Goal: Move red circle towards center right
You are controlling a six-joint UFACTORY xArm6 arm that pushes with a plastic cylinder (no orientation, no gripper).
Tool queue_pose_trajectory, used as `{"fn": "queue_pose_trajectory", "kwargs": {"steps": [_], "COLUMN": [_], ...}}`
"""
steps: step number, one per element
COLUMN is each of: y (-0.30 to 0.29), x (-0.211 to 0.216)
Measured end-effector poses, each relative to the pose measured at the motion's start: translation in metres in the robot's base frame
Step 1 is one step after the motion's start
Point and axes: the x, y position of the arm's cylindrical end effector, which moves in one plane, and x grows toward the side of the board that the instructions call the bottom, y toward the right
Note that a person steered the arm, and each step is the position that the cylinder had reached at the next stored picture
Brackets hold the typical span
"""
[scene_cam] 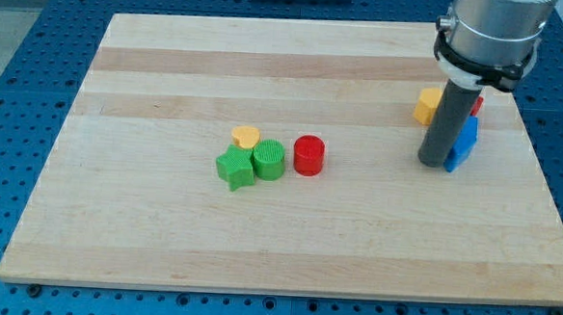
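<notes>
Red plastic circle block point(309, 155) near board centre, just right of green cylinder point(270, 161). My tip point(433, 163) well right, beside blue block point(464, 146); no claw fitted. Best: circle round to red's left, push straight rightward, avoid green.

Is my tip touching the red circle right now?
No: my tip sits far to the view's right beside the blue block, while the red circle stands alone near the board's middle.

A robotics laboratory bench: a pale wooden board point(287, 245) rests on a blue perforated mounting table point(13, 115), its grid of holes filling the frame's edges, while a grey industrial robot arm point(491, 33) descends at upper right.
</notes>
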Motion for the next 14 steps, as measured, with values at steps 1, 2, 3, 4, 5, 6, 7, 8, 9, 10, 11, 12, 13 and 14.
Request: {"fn": "queue_pose_trajectory", "kwargs": {"steps": [1,2,3,4,5,6,7,8,9,10,11,12,13,14], "y": [-0.052,-0.081,-0.109,-0.119,-0.121,-0.138,-0.150,-0.164,-0.180,-0.178,-0.171,-0.129,-0.079,-0.043], "x": [0.007,0.013,0.031,0.031,0.031,0.037,0.038,0.038,0.023,-0.001,0.001,0.004,0.007,0.007]}}
